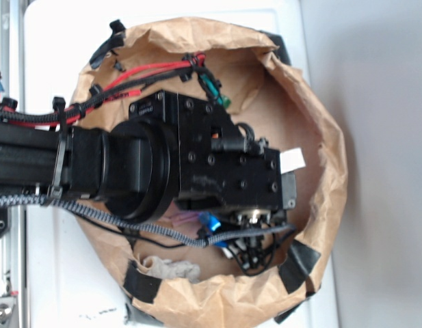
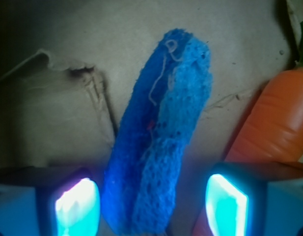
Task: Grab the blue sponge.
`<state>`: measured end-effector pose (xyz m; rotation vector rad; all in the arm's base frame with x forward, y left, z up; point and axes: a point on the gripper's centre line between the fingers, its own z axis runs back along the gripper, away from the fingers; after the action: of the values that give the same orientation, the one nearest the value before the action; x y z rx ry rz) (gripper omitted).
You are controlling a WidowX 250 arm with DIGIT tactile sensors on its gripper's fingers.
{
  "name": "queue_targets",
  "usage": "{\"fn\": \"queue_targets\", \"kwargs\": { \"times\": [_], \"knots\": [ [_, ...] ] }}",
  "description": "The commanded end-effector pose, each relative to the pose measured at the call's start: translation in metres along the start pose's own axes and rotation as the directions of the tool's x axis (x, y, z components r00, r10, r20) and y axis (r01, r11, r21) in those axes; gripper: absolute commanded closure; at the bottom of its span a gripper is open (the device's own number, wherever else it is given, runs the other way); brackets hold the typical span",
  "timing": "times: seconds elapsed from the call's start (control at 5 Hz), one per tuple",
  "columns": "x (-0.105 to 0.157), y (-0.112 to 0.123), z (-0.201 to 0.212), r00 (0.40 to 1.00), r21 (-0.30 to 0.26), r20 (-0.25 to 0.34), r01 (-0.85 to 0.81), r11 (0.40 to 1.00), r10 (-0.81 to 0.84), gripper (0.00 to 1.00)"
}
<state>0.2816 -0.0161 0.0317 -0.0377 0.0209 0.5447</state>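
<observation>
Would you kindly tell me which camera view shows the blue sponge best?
The wrist view: the blue sponge fills the frame centre, lying between the open end effector fingers, beside the carrot. In the exterior view the arm hides it; I cannot pick it out.

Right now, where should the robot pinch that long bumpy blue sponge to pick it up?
Across its narrow middle, coming straight down from above. The long, rough bright-blue sponge block lies flat on brown paper, its near end already between the open end effector pads, so they can squeeze its two long sides. The orange plastic carrot sits close on the right, so stay centred.
</observation>
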Motion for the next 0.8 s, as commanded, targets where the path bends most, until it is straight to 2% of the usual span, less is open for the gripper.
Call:
{"fn": "queue_targets", "kwargs": {
  "times": [0.0, 0.2, 0.4, 0.6],
  "knots": [
    [0.005, 0.0, -0.013, 0.999, 0.014, 0.027, -0.038, 0.999, 0.037, 1.0],
    [0.006, 0.002, -0.013, 0.999, 0.017, 0.029, -0.043, 0.999, 0.043, 1.0],
    [0.004, 0.009, 0.002, 0.999, -0.019, 0.04, -0.013, 1.0, 0.014, 1.0],
    [-0.001, 0.025, 0.036, 1.0, -0.082, 0.008, 0.028, 0.996, -0.028, 1.0]
  ]
}}
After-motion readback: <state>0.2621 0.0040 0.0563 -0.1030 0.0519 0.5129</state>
